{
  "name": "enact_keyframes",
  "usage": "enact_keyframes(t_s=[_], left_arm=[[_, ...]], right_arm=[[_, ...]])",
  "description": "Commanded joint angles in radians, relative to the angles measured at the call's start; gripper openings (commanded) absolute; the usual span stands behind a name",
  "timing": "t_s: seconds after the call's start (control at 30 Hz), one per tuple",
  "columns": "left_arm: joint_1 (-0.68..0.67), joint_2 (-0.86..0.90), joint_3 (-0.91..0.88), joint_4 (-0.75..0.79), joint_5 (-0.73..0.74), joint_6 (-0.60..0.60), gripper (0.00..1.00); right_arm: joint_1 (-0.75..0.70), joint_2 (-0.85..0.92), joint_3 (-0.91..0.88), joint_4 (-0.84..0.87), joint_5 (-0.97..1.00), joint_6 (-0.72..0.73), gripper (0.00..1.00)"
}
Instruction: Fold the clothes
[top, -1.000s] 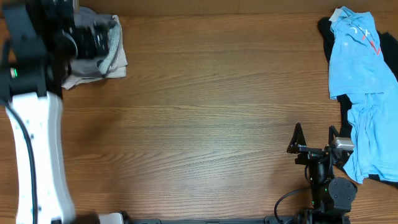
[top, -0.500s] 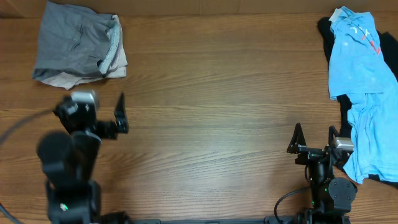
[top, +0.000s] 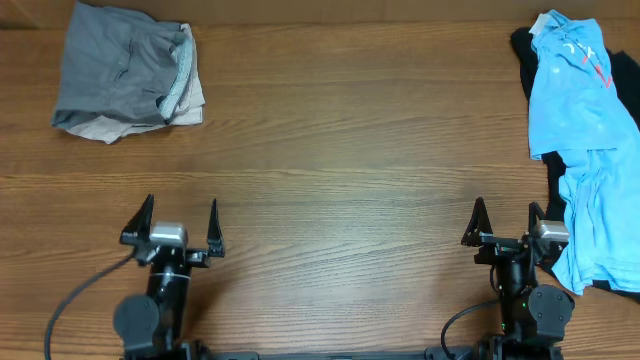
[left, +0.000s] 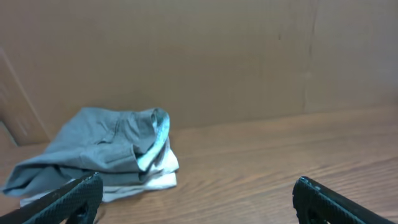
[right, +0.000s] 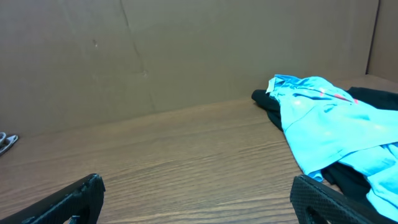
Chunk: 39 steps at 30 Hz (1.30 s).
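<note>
Clothes (top: 120, 75) aren't in either gripper right now. The left gripper (top: 180, 203) has its jaws spread wide with nothing between them, and the left wrist view shows the same: both fingertips far apart at the bottom corners and nothing held in the gap (left: 197, 182). Same deal with the right gripper (top: 506, 207), jaws released and empty (right: 197, 181). Both sit low at the near edge of the table (top: 340, 150), well apart from each other.

Moving out from there, the grey shorts (top: 120, 75) lie bunched up in the far left corner, paler lining showing at the waistband, on top of a beige piece (top: 110, 128) that pokes out underneath. They're well away from the left gripper. Over on the right edge, a light blue garment (top: 575, 90) is draped loosely over a black garment (top: 522, 45), its lower end just beside the right gripper. A plain brown wall (left: 217, 56) runs behind the table.
</note>
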Motion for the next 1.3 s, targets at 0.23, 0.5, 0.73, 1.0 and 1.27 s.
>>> enact_keyframes(t_s=[0.23,0.5,0.73,1.0,1.27], left_arm=[[-0.007,-0.128,-0.082,-0.112,-0.044,-0.011,1.0],[-0.007,-0.128,-0.082,-0.155,-0.047,-0.012,1.0],[-0.007,-0.127,-0.082,-0.155,-0.047,-0.012,1.0],[-0.007,-0.127,-0.082,-0.155,-0.047,-0.012,1.0],[-0.007,-0.127,-0.082,-0.155,-0.047,-0.012,1.0]], right_arm=[[0.005,-0.012,-0.011,0.005,0.008,0.0,1.0],[0.005,-0.012,-0.011,0.005,0.008,0.0,1.0],[0.005,-0.012,-0.011,0.005,0.008,0.0,1.0],[0.005,-0.012,-0.011,0.005,0.008,0.0,1.0],[0.005,-0.012,-0.011,0.005,0.008,0.0,1.0]])
